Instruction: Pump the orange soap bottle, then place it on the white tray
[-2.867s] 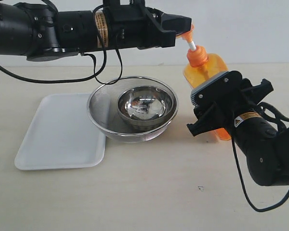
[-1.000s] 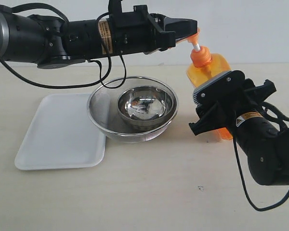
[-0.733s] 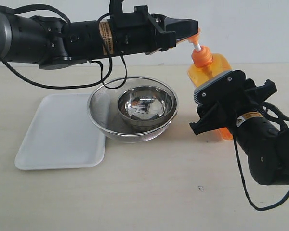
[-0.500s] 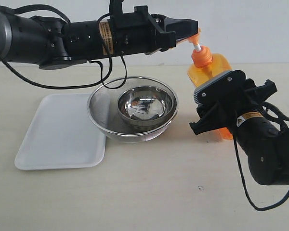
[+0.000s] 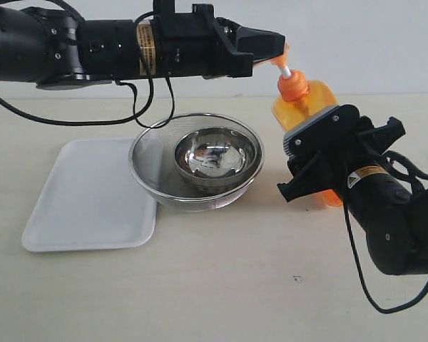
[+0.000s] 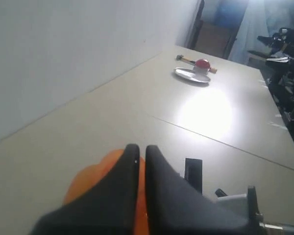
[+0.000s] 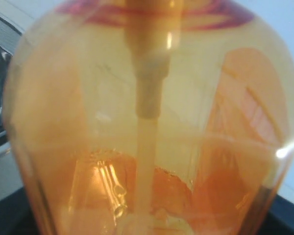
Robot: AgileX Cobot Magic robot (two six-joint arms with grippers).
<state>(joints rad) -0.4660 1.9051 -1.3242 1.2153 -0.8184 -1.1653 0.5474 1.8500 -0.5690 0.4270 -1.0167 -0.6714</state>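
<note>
R claw clamps soap bottle, tilted, right of bowl, well apart from tray. L claw closed, tips on pump. Risk: off-centre push, tips slip off, bottle twists in grip.

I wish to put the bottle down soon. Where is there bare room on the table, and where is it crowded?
The white tray is wholly bare, left of the mesh strainer. The table in front of both is also free. Crowded at right: the orange soap bottle and right arm stand close beside the strainer.
</note>
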